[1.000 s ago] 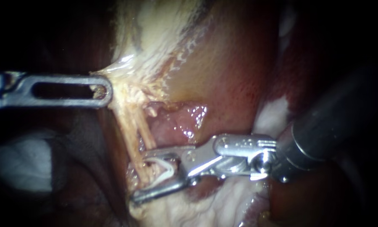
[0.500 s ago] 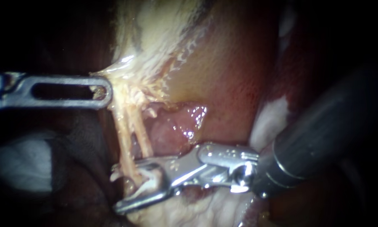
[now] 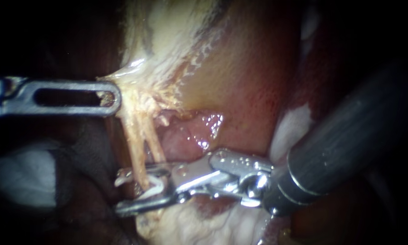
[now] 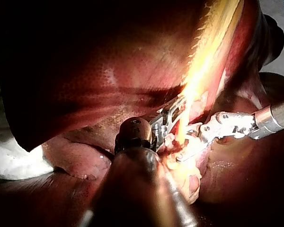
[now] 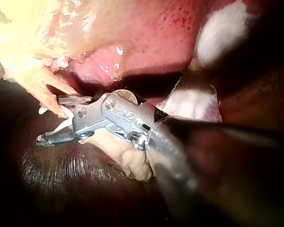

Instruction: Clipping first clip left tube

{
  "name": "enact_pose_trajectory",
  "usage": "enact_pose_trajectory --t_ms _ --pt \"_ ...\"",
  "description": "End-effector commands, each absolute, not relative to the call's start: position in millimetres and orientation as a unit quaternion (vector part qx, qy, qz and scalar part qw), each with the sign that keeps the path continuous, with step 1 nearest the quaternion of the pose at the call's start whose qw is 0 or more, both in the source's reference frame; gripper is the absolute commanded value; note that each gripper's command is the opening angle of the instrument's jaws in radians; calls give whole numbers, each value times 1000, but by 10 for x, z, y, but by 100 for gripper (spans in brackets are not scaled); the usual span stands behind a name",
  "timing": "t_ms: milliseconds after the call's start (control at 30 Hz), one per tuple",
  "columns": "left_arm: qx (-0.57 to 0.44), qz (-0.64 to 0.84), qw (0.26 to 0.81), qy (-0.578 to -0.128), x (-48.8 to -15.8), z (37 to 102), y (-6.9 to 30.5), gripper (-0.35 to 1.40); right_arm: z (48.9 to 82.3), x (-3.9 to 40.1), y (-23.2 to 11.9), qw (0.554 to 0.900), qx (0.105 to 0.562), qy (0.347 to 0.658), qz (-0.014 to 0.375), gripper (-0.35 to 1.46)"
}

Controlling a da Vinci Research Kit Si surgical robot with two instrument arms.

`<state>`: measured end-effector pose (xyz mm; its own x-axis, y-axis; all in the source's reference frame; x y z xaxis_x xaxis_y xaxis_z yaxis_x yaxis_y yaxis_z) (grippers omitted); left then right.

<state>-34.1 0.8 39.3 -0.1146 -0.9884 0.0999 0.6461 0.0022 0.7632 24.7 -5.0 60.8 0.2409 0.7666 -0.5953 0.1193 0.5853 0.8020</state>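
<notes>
Right tool (image 3: 122, 191) holds white clip (image 3: 153, 187) astride left tube (image 3: 133, 145), clip not yet squeezed flat; left tool (image 3: 113, 97) grips pale tissue (image 3: 122, 77)

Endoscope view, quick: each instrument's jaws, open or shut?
Left slotted steel instrument: shut on pale stringy tissue.
Right silver instrument: open, holding white clip around tan tube.

L instrument (image 3: 114, 97): shaft in from left, lying level; slotted jaws closed flat on pale tissue (image 3: 129, 81) at the tip. R instrument (image 3: 123, 193): dark shaft in from upper right, sloping down-left, wrist bent so jaws run approx level. Jaws well apart, both bearing on white clip (image 3: 153, 186) held betw. them.
</notes>
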Motion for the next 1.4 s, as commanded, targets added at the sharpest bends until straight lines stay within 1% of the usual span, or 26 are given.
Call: enact_pose_trajectory --t_ms 33,200,433,667,933,967,1000,1033,1067,1100,1167,1400 --pt "247 -662 618 -346 -341 393 8 -35 607 248 -50 684 389 568 239 37" --pt "247 -662 618 -346 -341 393 8 -35 607 248 -50 686 386 568 242 35" --pt "247 -662 618 -346 -342 393 8 -35 609 249 -53 691 386 563 239 23" --pt "247 -662 618 -346 -342 393 8 -35 616 251 -60 703 385 551 233 25" --pt "247 -662 618 -346 -342 393 8 -35 620 253 -62 703 384 551 233 28" --pt "247 -662 618 -346 -342 393 8 -35 620 253 -62 703 384 551 233 25" --pt "247 -662 618 -346 -342 393 8 -35 620 253 -62 703 384 551 233 18" --pt "247 -662 618 -346 -342 393 8 -35 620 253 -62 703 384 551 233 0" --pt "247 -662 618 -346 -342 393 8 -35 620 252 -62 703 384 551 233 -28" --pt "247 -662 618 -346 -342 393 8 -35 620 251 -61 702 386 550 235 -35" --pt "247 -662 618 -346 -342 393 8 -35 621 251 -59 705 379 549 242 -35" --pt "247 -662 618 -346 -341 393 8 -35 625 250 -59 706 378 548 243 -35"
